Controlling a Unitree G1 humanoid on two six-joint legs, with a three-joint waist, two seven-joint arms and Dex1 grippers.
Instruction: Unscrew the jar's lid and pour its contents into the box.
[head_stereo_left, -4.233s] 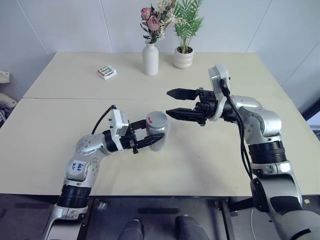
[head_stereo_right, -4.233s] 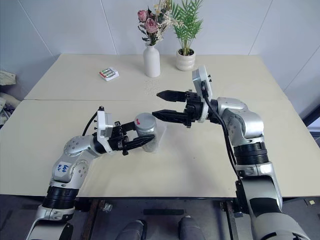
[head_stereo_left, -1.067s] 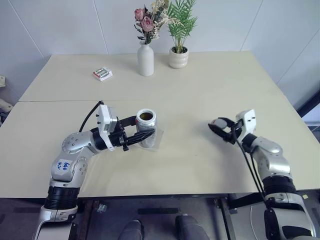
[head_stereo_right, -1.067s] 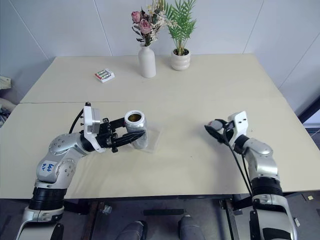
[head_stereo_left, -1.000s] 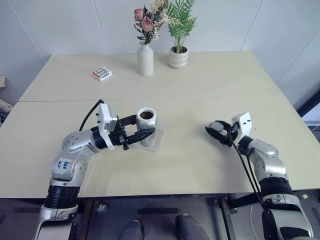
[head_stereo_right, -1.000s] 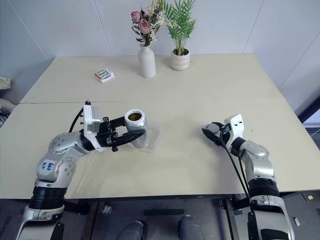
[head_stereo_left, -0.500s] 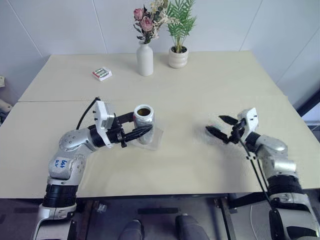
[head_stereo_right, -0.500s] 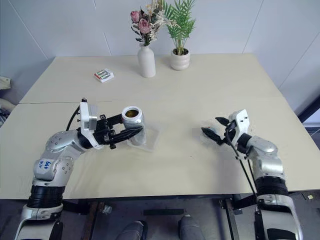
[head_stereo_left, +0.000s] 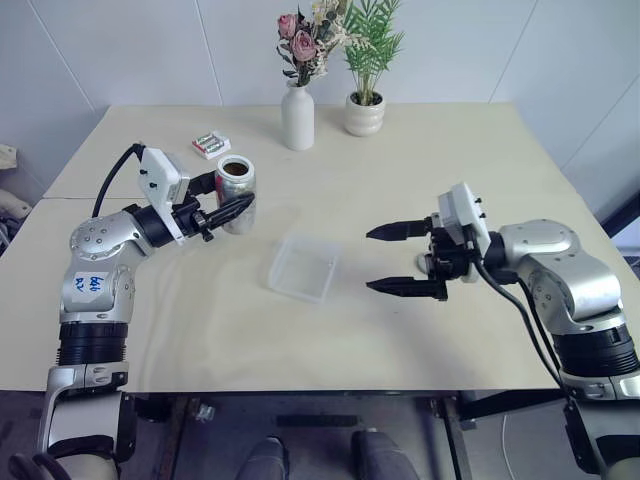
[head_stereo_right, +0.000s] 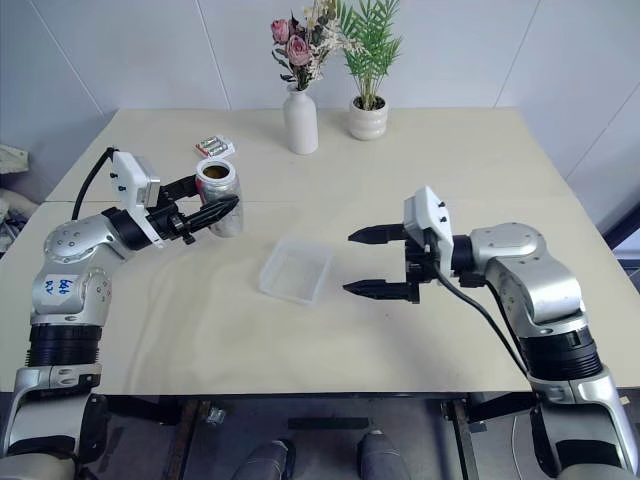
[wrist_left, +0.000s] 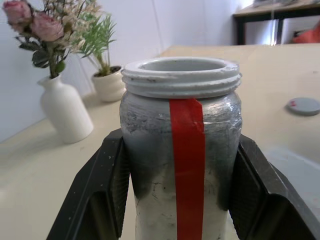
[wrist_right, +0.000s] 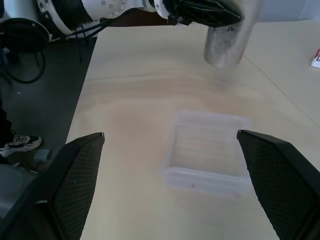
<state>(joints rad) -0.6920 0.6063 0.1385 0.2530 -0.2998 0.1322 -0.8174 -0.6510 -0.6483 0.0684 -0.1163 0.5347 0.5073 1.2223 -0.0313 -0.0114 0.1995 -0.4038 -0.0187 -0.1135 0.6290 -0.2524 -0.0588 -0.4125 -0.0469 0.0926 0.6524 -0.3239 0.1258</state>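
In the head views the uncapped jar (head_stereo_left: 236, 180), clenched in the left tool (head_stereo_left: 222, 207), is now seen held up beside the box (head_stereo_left: 303, 266); in the left wrist view the lid (wrist_left: 304, 105) is seen discarded on the worktop (head_stereo_left: 400, 180); in the right wrist view the right tool (wrist_right: 170, 172) is seen released, so pouring is judged due.

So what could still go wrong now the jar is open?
The open jar hangs in the left gripper well to one side of the box, so an early tilt might spill onto the table. The right gripper, open, points at the light box and might nudge it.
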